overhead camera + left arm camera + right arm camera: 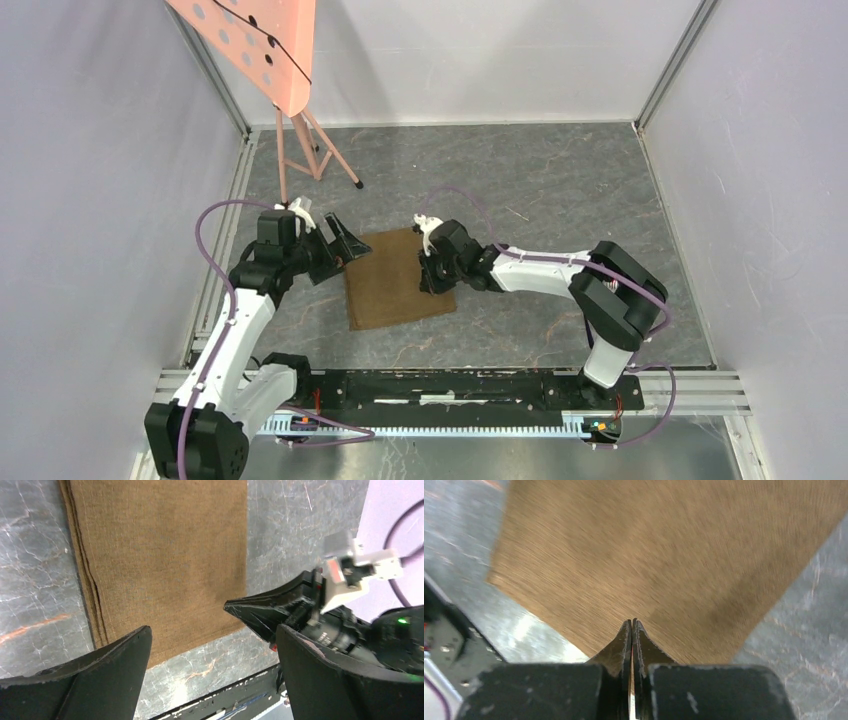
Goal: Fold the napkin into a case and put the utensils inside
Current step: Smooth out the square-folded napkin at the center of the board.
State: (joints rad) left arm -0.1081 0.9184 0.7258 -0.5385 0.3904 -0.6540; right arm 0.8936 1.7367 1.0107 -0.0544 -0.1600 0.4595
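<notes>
The tan-brown napkin (395, 282) lies flat on the grey marble tabletop, folded into a multi-layered rectangle whose stacked edges show in the left wrist view (165, 555). My left gripper (338, 245) is open and empty at the napkin's far left corner, its jaws wide apart (214, 632) above the cloth's edge. My right gripper (432, 280) is shut and hovers low over the napkin's right edge (632, 622); nothing shows between its fingers. The cloth fills much of the right wrist view (674, 555). The right gripper's dark fingers (260, 611) also show in the left wrist view. No utensils are in view.
A salmon perforated board on a tripod (262, 40) stands at the back left. White walls with metal posts enclose the table. A black rail (450, 385) runs along the near edge between the arm bases.
</notes>
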